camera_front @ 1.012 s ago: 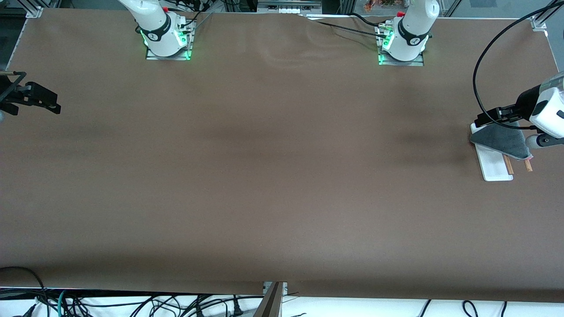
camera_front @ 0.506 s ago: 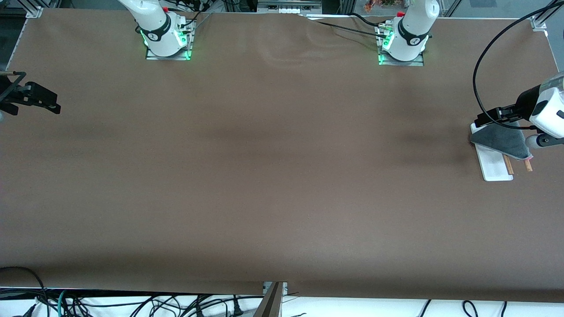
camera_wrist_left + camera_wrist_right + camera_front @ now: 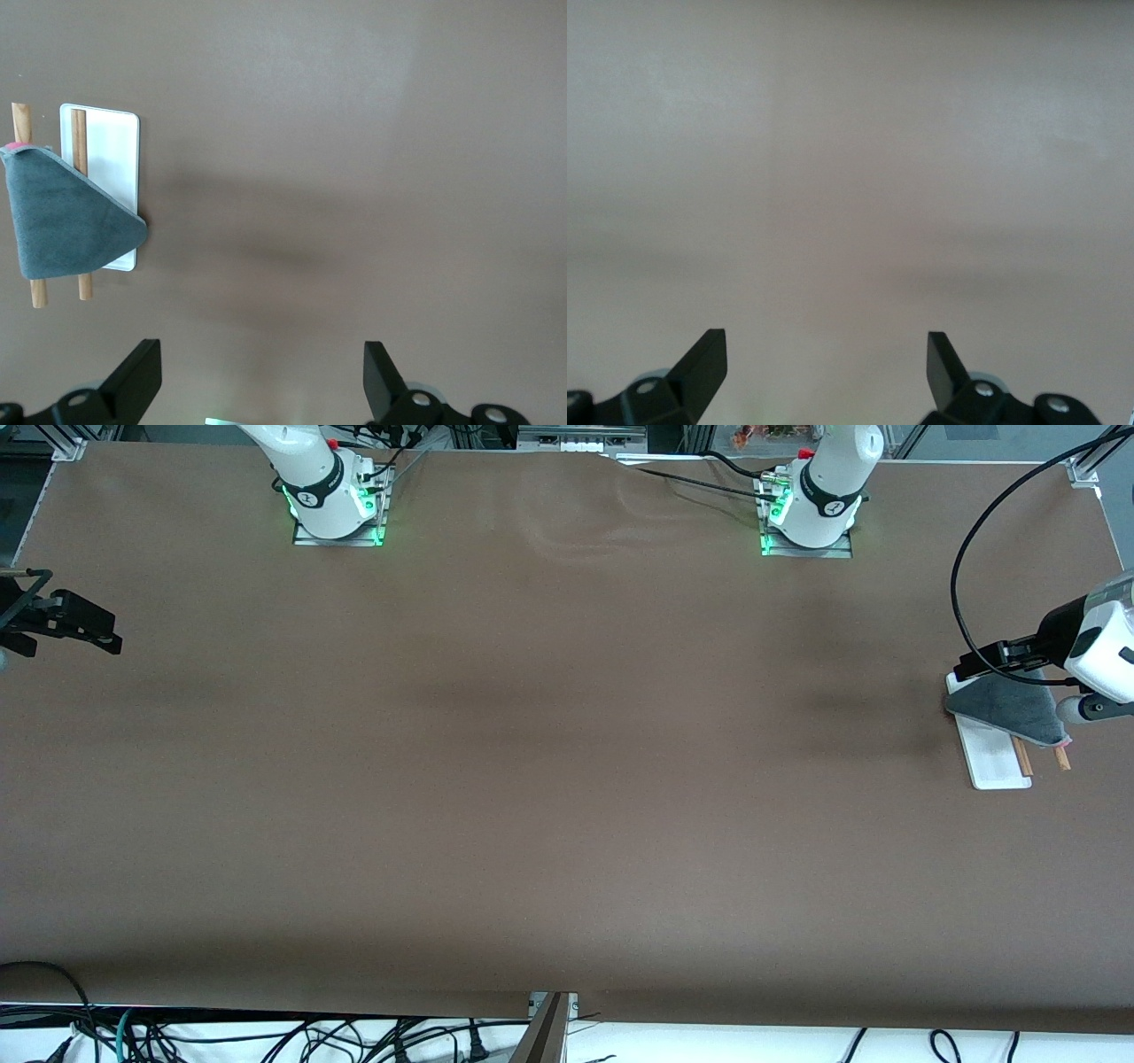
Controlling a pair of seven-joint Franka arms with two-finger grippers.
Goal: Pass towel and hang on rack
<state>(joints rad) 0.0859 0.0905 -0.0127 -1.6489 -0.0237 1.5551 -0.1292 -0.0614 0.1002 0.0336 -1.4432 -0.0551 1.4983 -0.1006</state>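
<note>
At the left arm's end of the table the towel (image 3: 1010,707) drapes over the rack (image 3: 994,755) rods, the left gripper (image 3: 979,662) clear of it, jaws spread wide and empty, while the right gripper (image 3: 89,627) waits, equally wide and empty.

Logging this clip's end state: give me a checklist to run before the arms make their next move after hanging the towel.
1. Towel draped over both rods of the rack: ok.
2. Towel hanging evenly: not ok; it lies folded in a triangle, bunched toward one end of the rods.
3. Left tool released: ok; open, nothing between the fingers.
4. Left tool clear of rack: ok; in the front view it overlaps the rack's end, height unclear, but the left wrist view shows a gap between them.
5. Right tool open and holding nothing: ok; it waits over the right arm's end of the table.
</note>
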